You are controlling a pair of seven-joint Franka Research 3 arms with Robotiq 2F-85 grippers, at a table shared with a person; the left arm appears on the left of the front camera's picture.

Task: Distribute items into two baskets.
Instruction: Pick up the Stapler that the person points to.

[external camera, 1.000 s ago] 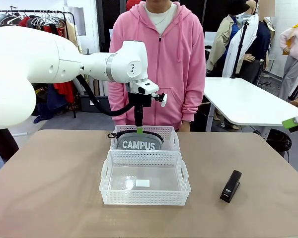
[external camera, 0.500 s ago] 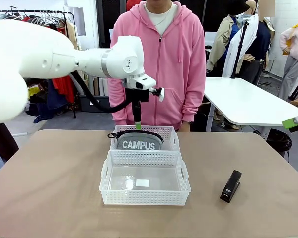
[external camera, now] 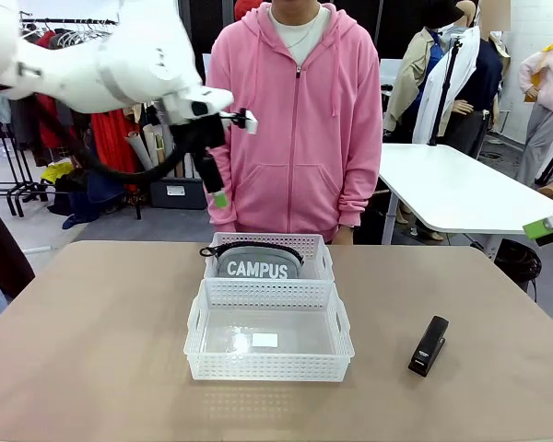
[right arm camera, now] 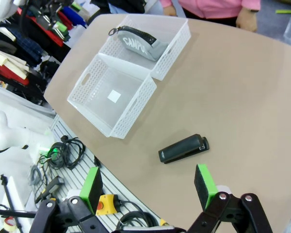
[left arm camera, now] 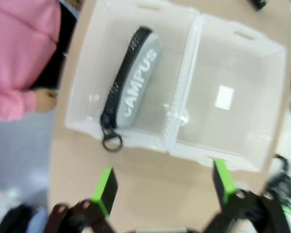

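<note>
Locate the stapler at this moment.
Front view: the stapler lies on the table's right side, just right of the empty near basket, apart from it.

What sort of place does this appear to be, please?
Probably a robot lab sharing space with clothing storage: a white robot arm over a work table, hanging clothes behind, cables on the floor.

Front camera across table (external camera: 92, 350); both wrist cameras high over baskets (right arm camera: 133, 109)
</note>
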